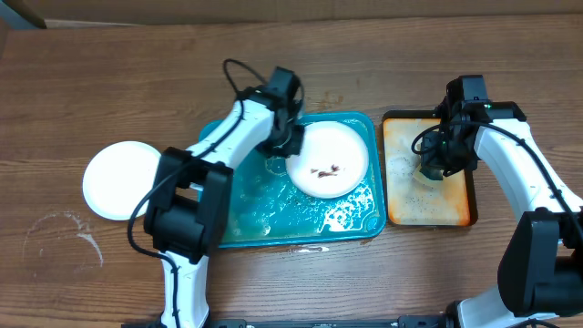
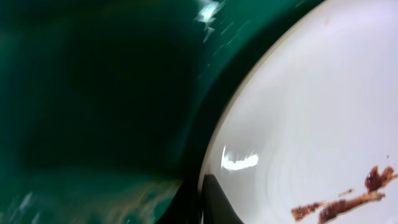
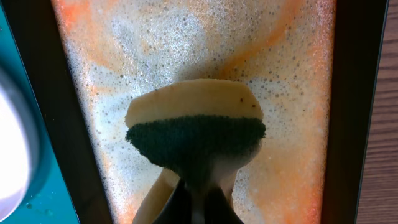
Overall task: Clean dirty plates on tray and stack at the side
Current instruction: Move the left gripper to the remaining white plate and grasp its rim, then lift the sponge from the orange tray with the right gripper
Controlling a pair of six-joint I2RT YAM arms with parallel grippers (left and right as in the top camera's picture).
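Two plates are in sight as a pair of robot arms work at a wooden bench (image 1: 91, 73). The dirty plate (image 1: 332, 150), white with brown smears (image 1: 326, 169) near its middle, lies in the right half of the blue tray (image 1: 273, 214), whose floor is wet and glistening. The left pincer (image 1: 291, 148) is closed narrow on that plate's left rim. From the left wrist, two dark fingers pinch the rim of the dirty plate (image 2: 323, 112), with the smears (image 2: 348, 202) close by and the tray's dark teal floor (image 2: 93, 93) to the left.

The second plate (image 1: 123, 179), also white and showing no marks, sits flat on the bench well to the left of the blue tray, apart from it.

Just right of the blue tray, nearly touching it, stands the orange tray (image 1: 460, 214) with a dark rim, its floor covered in suds (image 3: 186, 50). The right pincer (image 1: 431, 171) hangs over it, clamped on a sponge (image 3: 196, 134). From the right wrist, the sponge shows a dark green scouring face and a yellow foam body, pinched at its near end between the fingers (image 3: 186, 205). An edge of the dirty plate (image 3: 12, 155) appears at the far left of that view.
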